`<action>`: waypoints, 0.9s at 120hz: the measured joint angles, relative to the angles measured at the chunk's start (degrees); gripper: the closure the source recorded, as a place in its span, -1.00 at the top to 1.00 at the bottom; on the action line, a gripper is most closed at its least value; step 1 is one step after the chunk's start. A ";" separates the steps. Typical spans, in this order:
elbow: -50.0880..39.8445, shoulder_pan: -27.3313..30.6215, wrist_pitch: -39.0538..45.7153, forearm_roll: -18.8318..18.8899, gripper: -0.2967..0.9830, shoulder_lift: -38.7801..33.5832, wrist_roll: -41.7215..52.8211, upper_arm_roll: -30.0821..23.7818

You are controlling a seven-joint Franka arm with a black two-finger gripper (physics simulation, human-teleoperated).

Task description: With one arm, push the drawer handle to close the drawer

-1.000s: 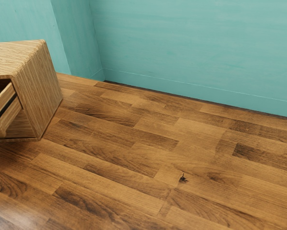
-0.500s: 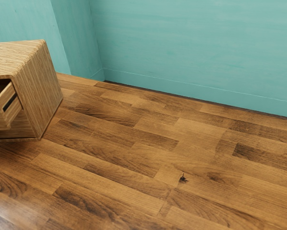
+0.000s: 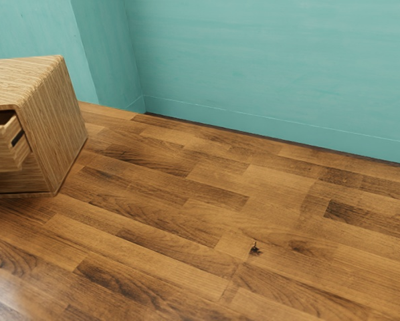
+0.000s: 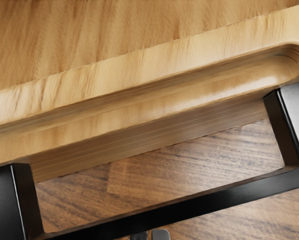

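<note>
In the exterior view, the drawer (image 3: 1,152) stands partly open in the wooden cabinet (image 3: 56,127) at your view's left edge, above the floor (image 3: 207,221). The wrist view gives you its black handle (image 4: 189,205) just beside the gripper (image 4: 151,235); you can't tell whether that's wide or narrow

You had a plank floor (image 3: 186,221), brown wood, mixed light and dark boards, grain visible; in the wrist view too. You got a dark mark (image 3: 255,249) on one board, toward the exterior view's right, and a pale glare (image 3: 1,294) at its lower left. Behind, you had a teal wall (image 3: 273,60), baseboard (image 3: 253,123) along its foot, meeting a teal side wall (image 3: 106,53) at a corner.
</note>
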 joint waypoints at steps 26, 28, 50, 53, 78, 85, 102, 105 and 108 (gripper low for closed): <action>3.74 0.02 -0.01 0.83 -0.69 3.71 -0.07 -1.18; 4.02 -0.19 0.00 0.97 -0.69 4.01 -0.09 -1.22; 6.30 -2.45 -0.04 1.85 -0.69 5.91 -0.34 -1.37; 6.48 -2.47 -0.05 1.92 -0.69 6.06 -0.37 -1.37; 8.30 -2.41 -0.29 2.15 -0.69 7.09 -0.54 -1.37; 8.65 -2.45 -0.38 2.16 -0.69 7.26 -0.59 -1.37; 9.18 -2.78 -0.50 2.19 -0.69 7.63 -0.68 -1.36; 9.28 -2.83 -0.51 2.20 -0.69 7.74 -0.70 -1.37; 9.58 -2.86 -0.53 2.20 -0.69 8.00 -0.71 -1.36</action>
